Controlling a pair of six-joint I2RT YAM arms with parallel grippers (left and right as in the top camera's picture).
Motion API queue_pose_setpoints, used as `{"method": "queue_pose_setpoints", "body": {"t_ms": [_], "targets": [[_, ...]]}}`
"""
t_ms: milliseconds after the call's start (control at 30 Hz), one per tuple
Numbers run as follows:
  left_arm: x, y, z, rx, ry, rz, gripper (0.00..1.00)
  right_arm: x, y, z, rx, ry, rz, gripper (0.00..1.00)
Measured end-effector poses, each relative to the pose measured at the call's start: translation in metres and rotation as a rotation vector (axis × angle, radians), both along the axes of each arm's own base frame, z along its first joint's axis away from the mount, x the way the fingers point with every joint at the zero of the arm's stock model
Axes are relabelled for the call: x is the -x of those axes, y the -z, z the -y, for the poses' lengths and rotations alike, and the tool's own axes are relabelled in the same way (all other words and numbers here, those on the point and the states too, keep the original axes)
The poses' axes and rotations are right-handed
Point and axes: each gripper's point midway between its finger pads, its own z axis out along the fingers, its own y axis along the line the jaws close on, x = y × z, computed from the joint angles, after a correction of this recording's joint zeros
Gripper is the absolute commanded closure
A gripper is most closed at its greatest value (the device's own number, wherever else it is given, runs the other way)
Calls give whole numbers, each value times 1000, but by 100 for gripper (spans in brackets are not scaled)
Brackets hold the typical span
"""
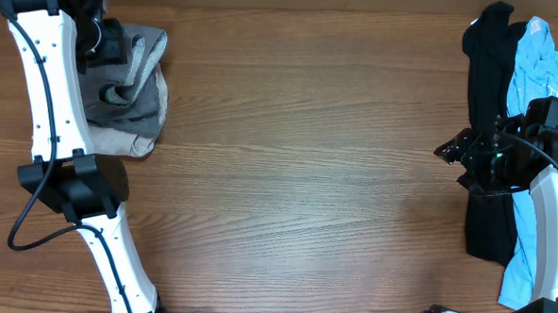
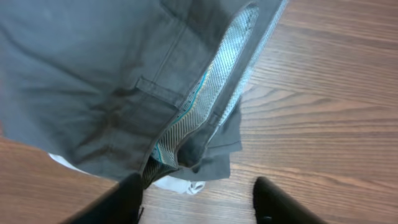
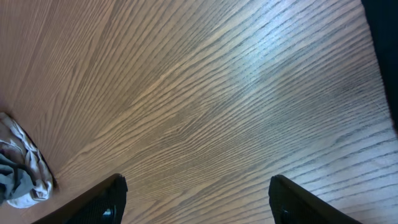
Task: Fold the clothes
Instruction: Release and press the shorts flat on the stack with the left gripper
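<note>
The mid-grey garment [image 1: 131, 79] lies bunched at the table's far left. In the left wrist view it [image 2: 93, 81] fills the upper left, with its paler patterned waistband lining [image 2: 217, 81] turned outward. My left gripper [image 2: 199, 202] is open and empty, its fingers just short of the garment's lower edge; in the overhead view it [image 1: 121, 51] is over the pile's top. My right gripper [image 3: 198, 199] is open and empty above bare wood, far from the garment; it also shows at the right in the overhead view [image 1: 446, 150].
A beige cloth [image 1: 134, 136] lies under the grey garment, and a white bit [image 2: 186, 185] pokes out below it. A black garment [image 1: 489, 100] and a light-blue shirt [image 1: 538, 64] are piled at the right edge under my right arm. The wooden tabletop [image 1: 307, 158] lies between them.
</note>
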Motion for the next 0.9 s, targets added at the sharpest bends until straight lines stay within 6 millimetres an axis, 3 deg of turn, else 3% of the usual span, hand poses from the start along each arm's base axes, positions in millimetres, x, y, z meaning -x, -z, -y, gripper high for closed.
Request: {"method": "queue_pose_setpoints", "body": {"t_ms": [33, 167, 267, 567, 767, 800, 900], "targets": [[0, 6, -1, 2, -9, -12, 96, 0, 0, 0, -1, 0, -1, 23], [3, 44, -9, 10, -38, -89, 96, 2, 0, -1, -2, -2, -8, 23], [8, 83, -16, 23, -59, -154, 96, 2, 0, -1, -2, -3, -7, 23], [17, 176, -5, 55, -44, -214, 96, 2, 1, -1, -2, -3, -9, 23], [17, 176, -2, 42, -36, -199, 96, 2, 1, -1, -2, -3, -9, 22], [17, 173, -1, 43, -35, -202, 96, 2, 1, -1, -1, -3, -8, 4], [15, 142, 7, 57, -20, -205, 85, -6, -2, 2, 27, -44, 41, 0]]}}
